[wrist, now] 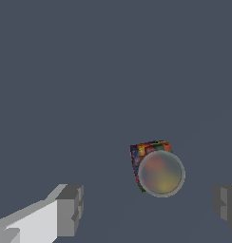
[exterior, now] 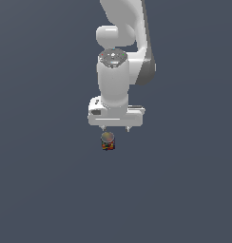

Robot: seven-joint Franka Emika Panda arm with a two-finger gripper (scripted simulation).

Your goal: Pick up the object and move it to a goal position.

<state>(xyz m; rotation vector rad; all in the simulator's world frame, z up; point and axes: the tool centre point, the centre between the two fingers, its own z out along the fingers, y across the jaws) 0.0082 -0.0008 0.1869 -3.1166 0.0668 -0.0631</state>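
Note:
The object (exterior: 107,141) is a small upright can with patchwork red, yellow, green and blue sides and a grey round top, standing on the dark floor. My gripper (exterior: 115,128) hangs just above it, slightly toward the exterior view's right, with its short fingertips spread apart. In the wrist view the object (wrist: 158,170) lies between the two grey fingers (wrist: 70,209), nearer to one of them, and touches neither. The gripper (wrist: 149,206) is open and holds nothing.
A uniform dark grey-blue floor (exterior: 42,190) stretches around the can. The white arm (exterior: 118,66) rises straight up above the gripper. No other objects or goal marker show in either view.

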